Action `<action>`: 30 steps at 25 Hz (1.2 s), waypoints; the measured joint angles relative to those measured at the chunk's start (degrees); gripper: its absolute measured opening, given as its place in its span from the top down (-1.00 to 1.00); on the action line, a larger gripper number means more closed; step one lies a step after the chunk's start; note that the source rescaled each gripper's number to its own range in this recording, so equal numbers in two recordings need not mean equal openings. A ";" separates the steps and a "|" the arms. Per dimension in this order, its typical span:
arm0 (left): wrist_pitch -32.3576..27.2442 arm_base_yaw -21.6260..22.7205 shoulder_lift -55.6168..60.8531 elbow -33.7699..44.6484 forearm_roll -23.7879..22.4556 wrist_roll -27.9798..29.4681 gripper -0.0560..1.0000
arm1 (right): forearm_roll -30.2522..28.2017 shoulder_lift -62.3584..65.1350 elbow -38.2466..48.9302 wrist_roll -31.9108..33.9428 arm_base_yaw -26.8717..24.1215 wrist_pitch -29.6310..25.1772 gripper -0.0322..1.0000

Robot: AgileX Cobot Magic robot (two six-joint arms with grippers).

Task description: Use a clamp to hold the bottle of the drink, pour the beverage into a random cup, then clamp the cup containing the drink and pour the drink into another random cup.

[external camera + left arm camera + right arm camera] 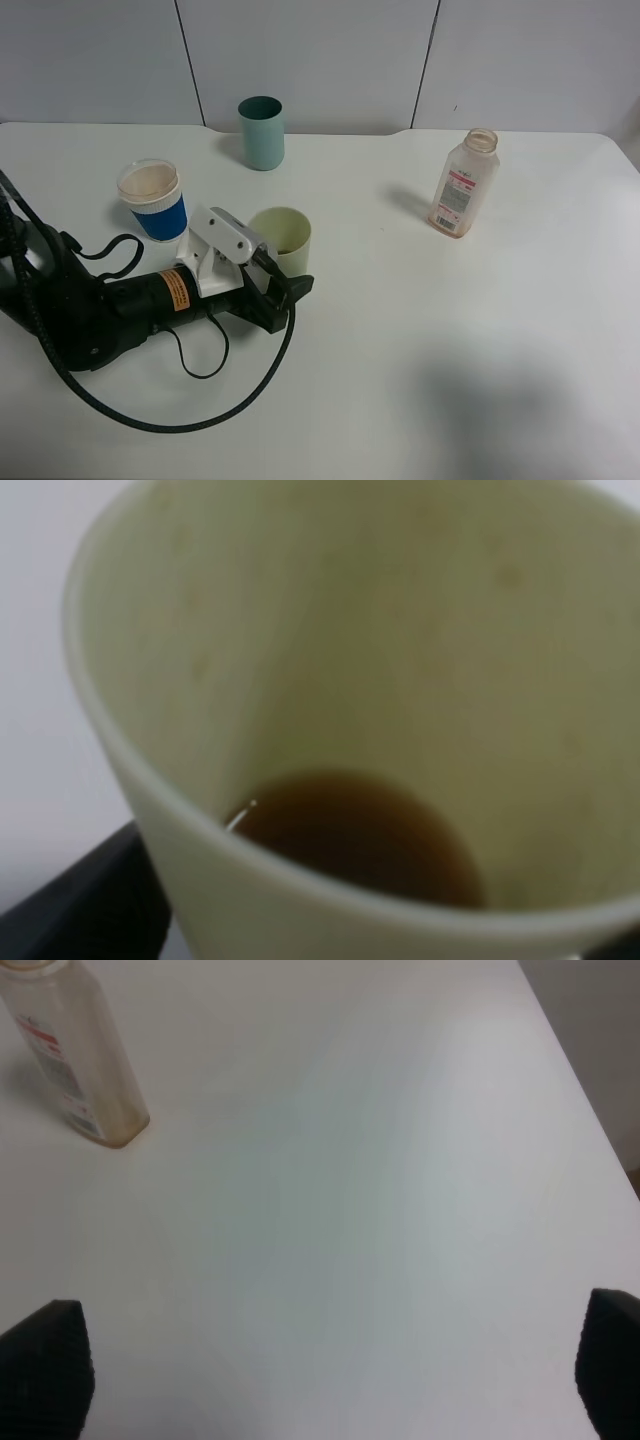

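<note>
A pale green cup [283, 235] stands left of the table's middle with a little brown drink [360, 835] at its bottom. My left gripper [283, 266] lies low on the table with its jaws closed around this cup; a black finger [90, 900] presses against the cup's wall. The clear bottle [462, 185], uncapped and nearly empty, stands upright at the right rear and also shows in the right wrist view [75, 1055]. My right gripper [330, 1380] hovers open over bare table, well away from the bottle, with nothing between its fingers. It is outside the high view.
A blue and white paper cup [153, 200] stands just left of the green cup, close to the left arm. A teal cup [261, 132] stands at the back. The left arm's black cable [200, 400] loops over the table in front.
</note>
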State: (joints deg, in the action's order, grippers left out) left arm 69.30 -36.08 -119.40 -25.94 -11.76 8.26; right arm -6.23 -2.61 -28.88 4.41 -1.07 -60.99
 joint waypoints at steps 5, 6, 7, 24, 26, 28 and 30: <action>0.00 0.00 -0.47 -2.06 -0.05 0.00 -0.54 | 0.00 0.00 0.00 0.00 0.00 0.00 -0.87; 0.00 0.00 -0.78 -2.47 -0.28 0.00 -0.54 | 0.00 0.00 0.00 0.00 0.00 0.00 -0.87; 0.00 0.00 -1.28 -2.78 -0.50 -0.05 -0.54 | 0.00 0.00 0.00 0.00 0.00 0.00 -0.87; 0.00 0.00 -3.15 -3.89 -1.77 -1.27 0.89 | 0.00 0.00 0.00 0.00 0.00 0.00 -0.87; 0.00 0.00 -3.15 -3.89 -1.77 -1.33 0.89 | 0.00 0.00 0.00 0.00 0.00 0.00 -0.87; 0.00 0.00 -3.15 -3.89 -1.89 -1.33 0.89 | 0.00 0.00 0.00 0.00 0.00 0.00 -0.87; 0.00 0.00 -3.15 -3.89 -2.01 -1.40 0.89 | 0.00 0.00 0.00 0.00 0.00 0.00 -0.87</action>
State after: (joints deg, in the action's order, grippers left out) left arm 69.30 -36.08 -122.55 -29.82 -13.77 6.86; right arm -6.23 -2.61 -28.88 4.41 -1.07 -60.99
